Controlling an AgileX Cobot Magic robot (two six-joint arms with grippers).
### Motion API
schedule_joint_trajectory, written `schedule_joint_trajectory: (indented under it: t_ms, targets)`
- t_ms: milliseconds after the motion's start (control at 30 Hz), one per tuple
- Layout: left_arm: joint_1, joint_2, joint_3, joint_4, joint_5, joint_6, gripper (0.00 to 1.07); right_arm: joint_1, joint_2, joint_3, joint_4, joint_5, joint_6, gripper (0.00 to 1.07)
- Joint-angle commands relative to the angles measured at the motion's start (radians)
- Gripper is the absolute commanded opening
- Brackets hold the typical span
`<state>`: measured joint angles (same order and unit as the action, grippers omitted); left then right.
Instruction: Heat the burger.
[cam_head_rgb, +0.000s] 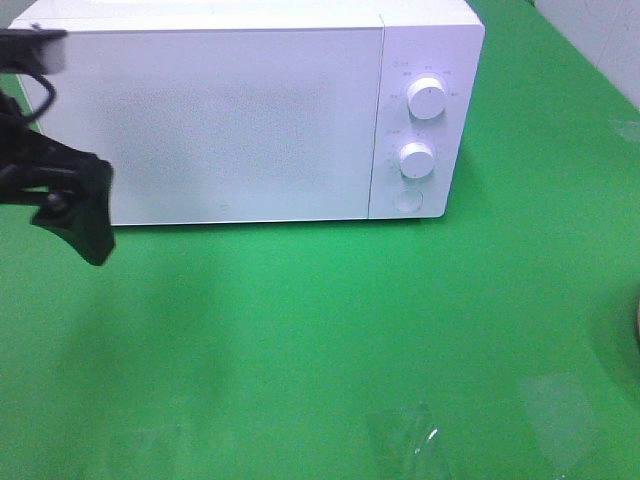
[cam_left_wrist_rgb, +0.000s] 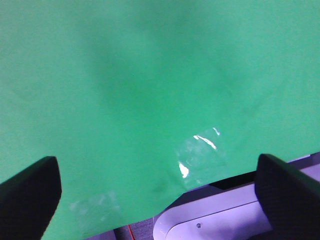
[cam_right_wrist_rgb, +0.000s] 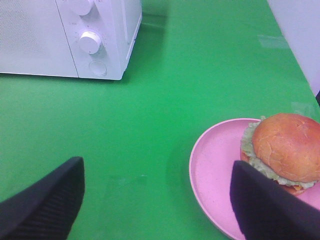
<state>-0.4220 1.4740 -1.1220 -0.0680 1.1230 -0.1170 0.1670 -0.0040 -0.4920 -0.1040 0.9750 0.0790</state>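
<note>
**Both claws spread, burger waiting on its plate**

Right gripper (cam_right_wrist_rgb: 157, 200) hangs over the green table (cam_right_wrist_rgb: 165, 90) with its two dark fingers (cam_right_wrist_rgb: 45, 205) spread wide and nothing between them. The burger (cam_right_wrist_rgb: 285, 150) sits on a pink plate (cam_right_wrist_rgb: 215, 165), and one of those fingers stands just beside the plate's rim and partly in front of it. The burger itself lies to the outer side of that finger, not inside the gap, and nothing touches it. Its bun is domed and brown, with pale green filling showing at the edge. It rests toward the far side of the plate, away from the microwave (cam_head_rgb: 250, 110).

The microwave stands well apart from the plate, across an open stretch of green. Its door (cam_head_rgb: 215, 120) is closed, and two white knobs (cam_head_rgb: 427, 100) and a round button (cam_head_rgb: 406, 201) sit on its panel.

Left gripper (cam_left_wrist_rgb: 160, 195) is also spread wide and empty, its fingers (cam_left_wrist_rgb: 30, 195) over bare table. In the high view it hovers just in front of the microwave's door-side corner. From that view the burger cannot be seen.
</note>
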Motion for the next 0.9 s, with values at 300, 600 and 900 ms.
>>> schedule_joint_trajectory:
  t_ms: [300,600,900]
  targets:
    - [0.356,-0.218,-0.003,-0.012,0.124,0.1,1.01,-0.003,-0.028,0.001,0.001,-0.012,-0.012,0.76]
    - [0.438,-0.486,0.178,-0.003,0.117,0.109,1.01,-0.003,-0.028,0.001,0.001,-0.012,-0.012,0.76]
    - [0.438,-0.796,0.363,0.035,0.107,0.117,1.01,-0.003,-0.028,0.001,0.001,-0.012,-0.012,0.76]
